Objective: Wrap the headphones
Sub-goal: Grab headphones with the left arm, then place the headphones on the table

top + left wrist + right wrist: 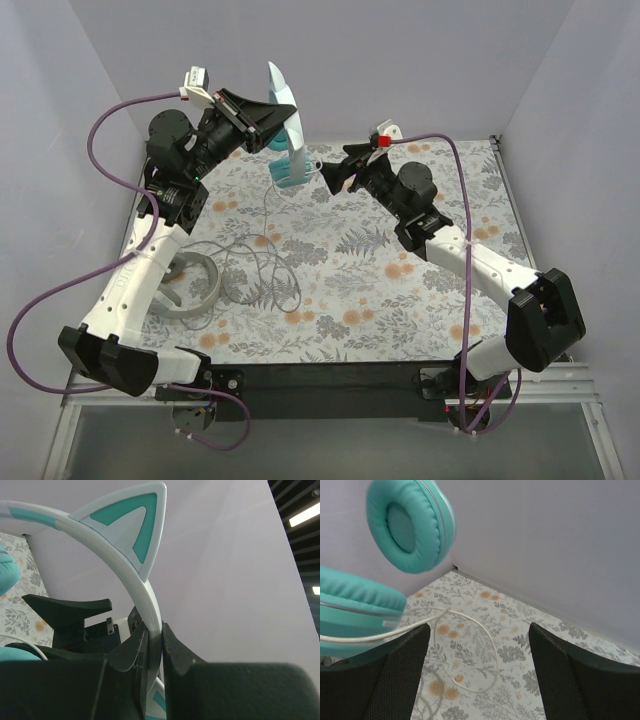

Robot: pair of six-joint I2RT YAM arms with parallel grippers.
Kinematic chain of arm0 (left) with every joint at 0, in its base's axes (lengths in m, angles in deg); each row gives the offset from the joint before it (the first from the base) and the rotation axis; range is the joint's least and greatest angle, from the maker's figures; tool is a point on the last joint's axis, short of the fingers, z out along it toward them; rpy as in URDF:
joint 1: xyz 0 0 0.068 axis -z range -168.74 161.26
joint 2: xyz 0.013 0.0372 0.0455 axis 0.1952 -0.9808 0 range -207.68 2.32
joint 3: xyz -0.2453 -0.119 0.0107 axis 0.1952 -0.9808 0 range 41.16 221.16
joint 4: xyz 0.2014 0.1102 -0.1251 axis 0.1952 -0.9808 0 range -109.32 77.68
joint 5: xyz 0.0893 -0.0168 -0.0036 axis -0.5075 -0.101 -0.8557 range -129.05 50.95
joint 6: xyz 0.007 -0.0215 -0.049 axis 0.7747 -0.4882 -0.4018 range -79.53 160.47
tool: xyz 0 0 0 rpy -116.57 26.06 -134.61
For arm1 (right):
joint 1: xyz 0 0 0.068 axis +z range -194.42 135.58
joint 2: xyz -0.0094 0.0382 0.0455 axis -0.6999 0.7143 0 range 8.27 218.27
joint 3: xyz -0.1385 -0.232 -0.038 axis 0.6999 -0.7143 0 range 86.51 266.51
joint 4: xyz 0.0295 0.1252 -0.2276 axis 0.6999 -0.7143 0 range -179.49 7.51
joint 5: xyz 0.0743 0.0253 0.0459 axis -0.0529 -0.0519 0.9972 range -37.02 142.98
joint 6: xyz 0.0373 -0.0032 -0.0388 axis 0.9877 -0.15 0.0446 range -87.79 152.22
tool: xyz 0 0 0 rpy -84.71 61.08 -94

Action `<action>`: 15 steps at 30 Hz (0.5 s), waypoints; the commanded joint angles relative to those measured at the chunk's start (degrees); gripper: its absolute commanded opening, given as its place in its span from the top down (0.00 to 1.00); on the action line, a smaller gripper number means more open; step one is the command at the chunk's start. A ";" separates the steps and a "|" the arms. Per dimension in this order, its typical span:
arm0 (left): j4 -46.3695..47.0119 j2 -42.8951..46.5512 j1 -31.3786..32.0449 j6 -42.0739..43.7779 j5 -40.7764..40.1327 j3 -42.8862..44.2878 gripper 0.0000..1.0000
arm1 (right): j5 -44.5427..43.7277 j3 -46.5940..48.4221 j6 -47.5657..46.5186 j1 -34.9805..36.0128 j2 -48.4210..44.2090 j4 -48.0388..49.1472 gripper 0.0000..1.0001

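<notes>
Floral table (pixel 400 290) | teal headphones (pixel 288 165) upright (cups down) | left tool (pixel 161 647) pinching headband (pixel 150 595) | right tool (pixel 479 665) spread

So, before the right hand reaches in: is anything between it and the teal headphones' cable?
Nothing visible does. The open right hand faces the teal headphones and their white cable directly, only patterned table and plain walls behind.
</notes>
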 commanded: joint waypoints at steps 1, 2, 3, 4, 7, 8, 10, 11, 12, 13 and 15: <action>2.80 3.31 -0.11 -0.39 0.43 0.16 1.00 | -0.73 3.78 0.83 1.86 -0.17 7.63 0.15; 2.89 3.39 -0.11 -0.47 0.52 -0.01 1.00 | -1.08 3.96 0.57 2.22 0.01 7.80 0.15; 3.06 3.39 -0.11 -0.48 0.52 0.07 1.00 | -1.26 4.13 0.22 2.40 0.27 7.89 0.15; 3.06 3.31 -0.11 -0.56 0.52 0.16 1.00 | -1.35 4.48 0.30 2.57 0.54 8.07 0.15; 2.89 3.13 -0.11 -0.56 0.43 0.42 1.00 | -1.87 4.22 0.21 3.10 0.98 8.68 0.16; 2.80 3.13 -0.19 -0.56 0.61 0.51 1.00 | -2.05 4.05 0.13 3.19 0.98 8.77 0.16; 2.63 3.13 -0.28 -0.48 0.35 0.43 1.00 | -2.66 3.52 -0.40 3.63 0.54 9.04 0.18; 2.71 3.22 -0.28 -0.39 0.43 0.51 1.00 | -2.75 2.65 -0.58 3.72 0.45 9.21 0.18; 2.63 3.22 -0.37 -0.39 0.43 0.60 1.00 | -2.84 2.38 -0.58 3.72 0.45 9.74 0.18; 2.63 3.13 -0.37 -0.39 0.43 0.69 1.00 | -2.75 2.12 -0.58 3.80 0.45 10.00 0.18; 2.54 3.21 -0.46 -0.39 0.43 0.51 1.00 | -2.49 1.59 -0.67 3.89 0.45 11.05 0.18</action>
